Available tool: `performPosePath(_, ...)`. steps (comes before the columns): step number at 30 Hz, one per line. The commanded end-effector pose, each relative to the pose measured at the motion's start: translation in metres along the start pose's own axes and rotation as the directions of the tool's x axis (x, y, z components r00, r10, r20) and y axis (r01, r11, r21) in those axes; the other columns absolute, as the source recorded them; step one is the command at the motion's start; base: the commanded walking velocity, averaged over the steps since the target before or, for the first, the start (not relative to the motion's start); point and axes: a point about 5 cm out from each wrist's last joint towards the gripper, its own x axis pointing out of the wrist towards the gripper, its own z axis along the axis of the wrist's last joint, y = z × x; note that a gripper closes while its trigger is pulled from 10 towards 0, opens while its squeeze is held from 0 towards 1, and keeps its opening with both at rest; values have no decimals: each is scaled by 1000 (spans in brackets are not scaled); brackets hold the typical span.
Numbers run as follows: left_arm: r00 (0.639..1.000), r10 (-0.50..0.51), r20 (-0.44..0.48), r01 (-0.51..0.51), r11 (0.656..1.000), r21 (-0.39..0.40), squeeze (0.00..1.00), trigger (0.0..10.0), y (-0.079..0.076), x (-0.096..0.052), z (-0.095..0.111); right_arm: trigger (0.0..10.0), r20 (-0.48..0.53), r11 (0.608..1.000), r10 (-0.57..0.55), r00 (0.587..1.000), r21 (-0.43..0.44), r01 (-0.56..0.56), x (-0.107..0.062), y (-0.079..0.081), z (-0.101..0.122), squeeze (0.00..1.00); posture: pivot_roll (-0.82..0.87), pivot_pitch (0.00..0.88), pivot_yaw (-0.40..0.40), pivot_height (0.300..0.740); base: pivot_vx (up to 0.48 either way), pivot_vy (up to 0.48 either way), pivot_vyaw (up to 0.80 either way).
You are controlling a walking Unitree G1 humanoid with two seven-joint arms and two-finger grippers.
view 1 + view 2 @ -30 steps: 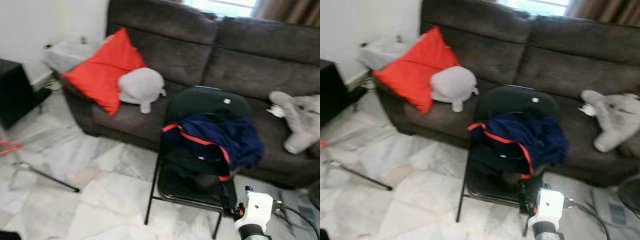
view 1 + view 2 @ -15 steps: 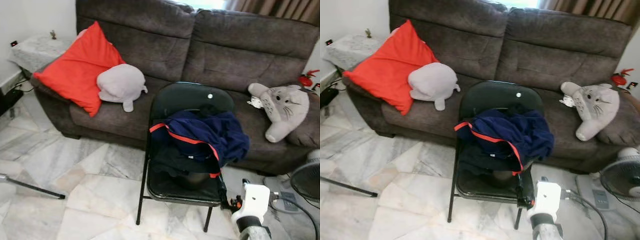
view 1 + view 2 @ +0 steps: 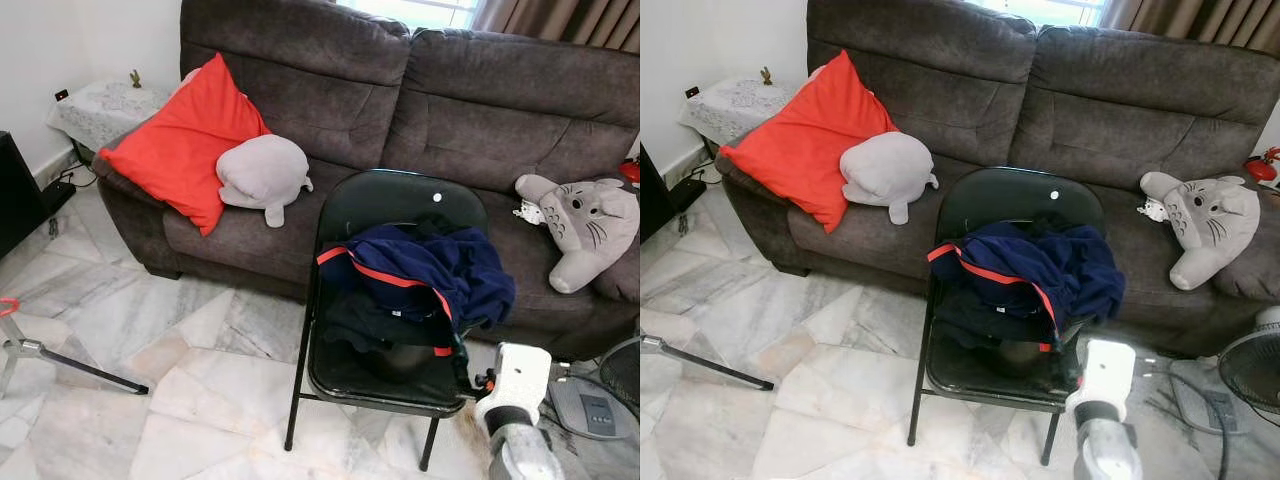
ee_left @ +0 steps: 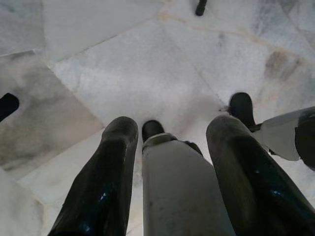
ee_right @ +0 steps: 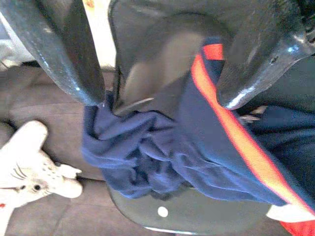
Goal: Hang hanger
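Jacket (image 3: 420,275) lay heaped on chair (image 3: 345,375) | right gripper (image 5: 157,64) spread wide, empty | advice: find hanger beneath fabric first

Home living room: sofa (image 3: 420,90), cushions (image 3: 185,145)

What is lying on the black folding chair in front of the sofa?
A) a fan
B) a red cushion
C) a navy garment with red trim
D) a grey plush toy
C: the navy garment with red trim is heaped over the black folding chair, partly over its seat and backrest.
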Motion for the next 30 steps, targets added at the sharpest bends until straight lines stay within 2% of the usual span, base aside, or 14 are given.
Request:
performPosePath(1, 1000, -10, -23, 11, 1000, 21, 0, 10000, -7, 1, -1, 10000, -40, 1000, -27, 999, -3, 27, 5, -8, -4, 0, -93, 64, -73, 740, 0, 0, 0)
performPosePath(9, 1000, 6, 8, -6, 1000, 23, 0, 10000, 5, 5, 22, 10000, -64, 1000, 16, 998, 1, -16, 22, 0, 1, 0, -86, 64, -68, 740, 0, 0, 0)
performPosePath(12, 1000, 16, 13, -16, 1000, 22, 0, 10000, 14, 5, 24, 10000, -22, 999, 47, 999, 14, -47, 23, 8, 6, 0, -81, 61, -67, 740, 0, 0, 0)
performPosePath(13, 1000, 20, 13, -21, 1000, 21, 0, 10000, 19, 4, 23, 10000, 27, 998, 66, 997, 2, -67, 20, 12, 11, 0, -80, 61, -66, 740, 0, 0, 0)
performPosePath(16, 1000, 23, 12, -23, 1000, 20, 0, 10000, 23, 3, 21, 10000, 80, 996, 91, 993, -13, -90, 13, 16, 14, 0, -81, 62, -66, 740, 0, 0, 0)
performPosePath(17, 1000, 23, 10, -23, 1000, 21, 0, 10000, 24, 2, 18, 10000, 101, 995, 101, 990, -15, -100, 5, 18, 14, 0, -82, 63, -66, 740, 0, 0, 0)
performPosePath(22, 999, 29, 20, -29, 999, 22, 0, 10000, 25, 1, 15, 10000, 127, 994, 109, 986, -7, -109, -11, 19, 13, 0, -91, 65, -65, 740, 0, 0, 0)
performPosePath(24, 996, 52, 76, -52, 999, -8, 0, 10000, 34, -4, 8, 10000, 120, 992, 127, 985, -2, -127, -23, 19, 9, 0, -93, 69, -66, 740, 0, 0, 0)
performPosePath(25, 996, 52, 76, -52, 999, -8, 0, 10000, 34, -4, 8, 10000, 120, 992, 127, 985, -2, -127, -23, 19, 9, 0, -93, 69, -66, 740, 0, 0, 0)
performPosePath(30, 973, 48, 226, -36, 998, -60, 0, 10000, 41, -6, 30, 10000, 116, 990, 140, 983, -3, -140, -30, 21, 7, 0, -92, 69, -65, 740, 0, 0, 0)
